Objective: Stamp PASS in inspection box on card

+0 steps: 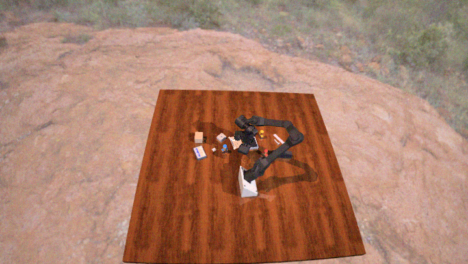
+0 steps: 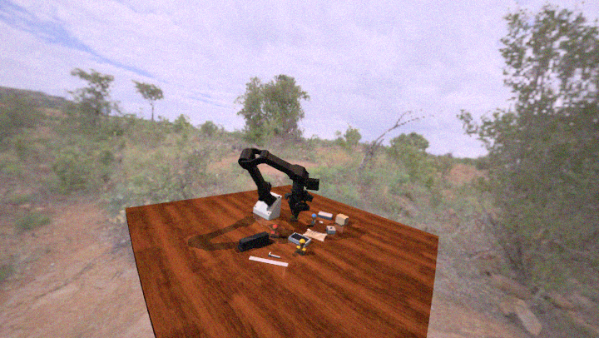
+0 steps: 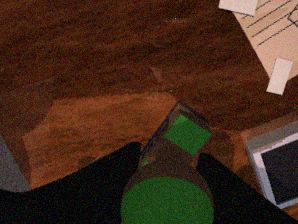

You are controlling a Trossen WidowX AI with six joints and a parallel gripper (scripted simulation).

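My gripper (image 2: 294, 215) (image 3: 168, 156) is shut on the green stamp (image 3: 167, 202), which points down over the bench on the robot-base side of the card and pad. Its height above the bench is hard to tell. The card (image 1: 234, 142) (image 2: 315, 235) (image 3: 262, 37) lies taped flat; in the wrist view only its corner shows at the upper right, with a bit of the box outline. Whether the box holds a print cannot be told. The open ink pad (image 2: 299, 238) (image 3: 285, 170) lies right of the stamp in the wrist view, and the arm partly covers it in the top view.
A blue-knobbed stamp (image 1: 224, 147) (image 2: 314, 216) stands near the card. A red-knobbed one (image 1: 266, 151) (image 2: 274, 226) and a yellow-knobbed one (image 1: 261, 132) (image 2: 302, 242) stand near the pad. A black block (image 2: 254, 241), a white strip (image 2: 268, 261) and a tan block (image 1: 198, 137) (image 2: 341, 219) lie farther out.
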